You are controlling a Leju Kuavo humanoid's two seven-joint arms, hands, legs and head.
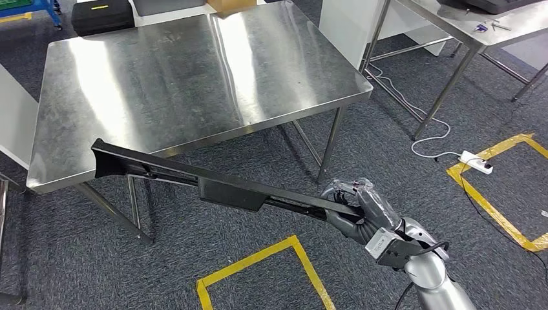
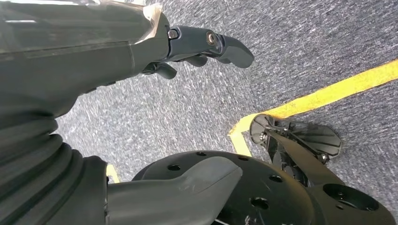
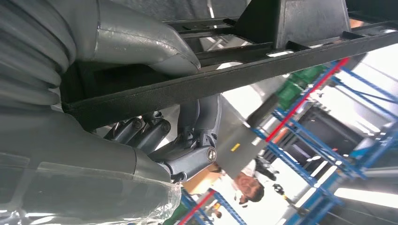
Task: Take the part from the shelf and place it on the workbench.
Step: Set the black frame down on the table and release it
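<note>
Workbench (image 1: 194, 71) steel, far edge mostly visible near top of head view; part (image 1: 213, 184) long black bar, held in air, far end over bench's near edge, not resting on it; R hand (image 1: 355, 210) grips near end, part hides some fingers; R wrist view: thumb (image 3: 141, 44) over part (image 3: 263, 70), fingers (image 3: 187, 157) under; person blurred behind; L hand (image 2: 202, 44) above carpet, holds nothing, fingers apart.

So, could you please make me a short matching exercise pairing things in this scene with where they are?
Things:
1. part
2. workbench
3. power strip
4. black case

Places:
A. on the carpet beside yellow tape
B. held by the right robot hand
C. on the floor beyond the workbench
D. ahead, steel top bare

Pairs: 1-B, 2-D, 3-A, 4-C
</note>
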